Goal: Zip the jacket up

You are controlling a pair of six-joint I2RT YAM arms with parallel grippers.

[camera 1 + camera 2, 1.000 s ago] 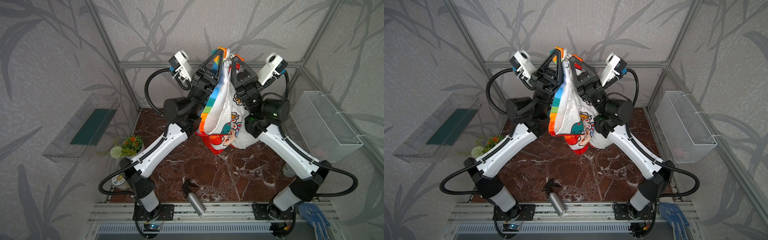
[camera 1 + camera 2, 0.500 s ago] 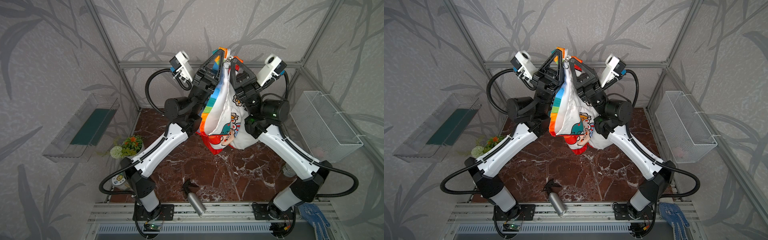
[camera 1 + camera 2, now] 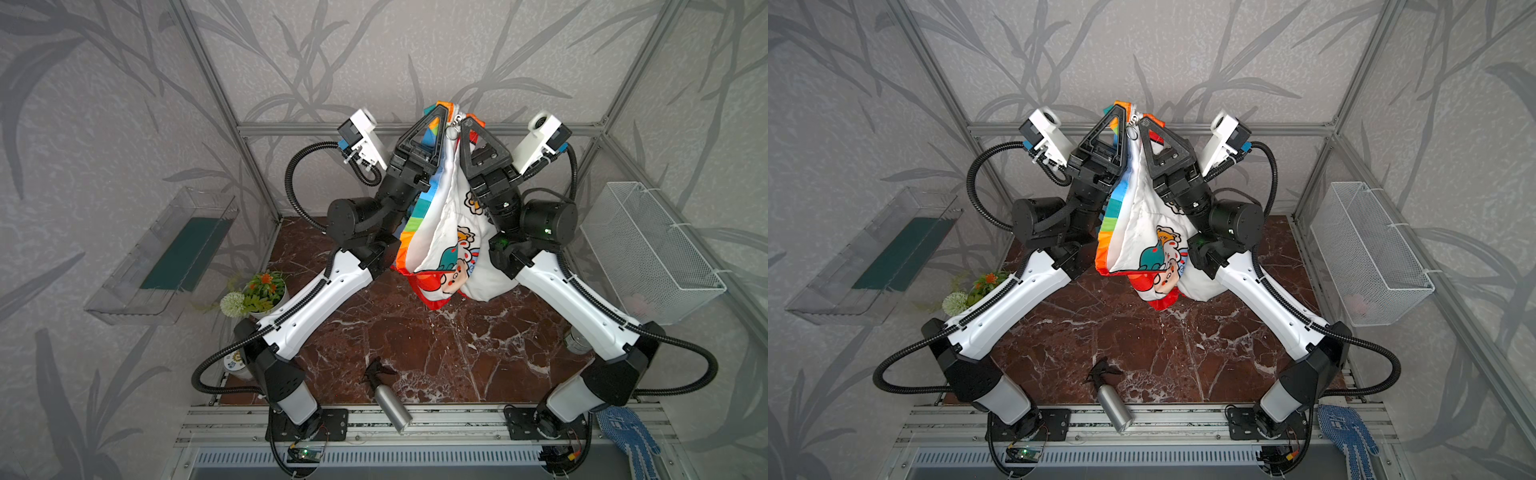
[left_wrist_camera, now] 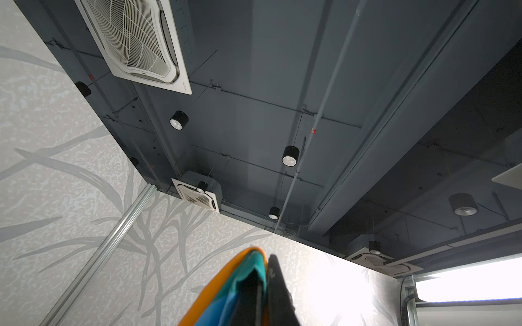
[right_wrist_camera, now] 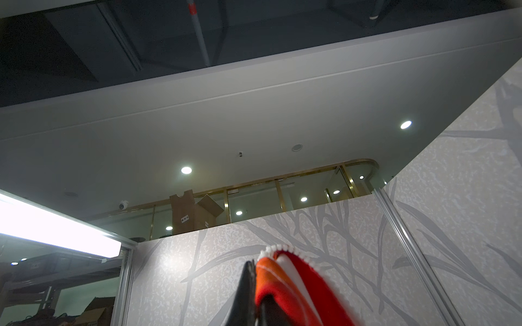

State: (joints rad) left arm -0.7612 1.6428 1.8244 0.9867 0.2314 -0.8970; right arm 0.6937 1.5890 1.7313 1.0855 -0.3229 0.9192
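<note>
Top views show the left pincer [image 3: 444,111] and right pincer [image 3: 466,122] up high, each squeezed tight on the top of the jacket [image 3: 442,232], which hangs between the arms, above the far surface [image 3: 415,345].

Jacket [image 3: 446,232] — white, cartoon prints, rainbow-striped side, red at the bottom. Table [image 3: 415,345]: dark red-brown marble, white veins. Walls [image 3: 104,104] grey, leaf-patterned. Glove [image 3: 633,436] blue, white-dotted. Bottle [image 3: 392,411] silver, black top. Basket [image 3: 648,257] — white mesh.

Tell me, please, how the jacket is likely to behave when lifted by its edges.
Probably floppy: the jacket sags in folds below the left gripper and right gripper. Likely light, since two fingertip pinches hold it up.
</note>
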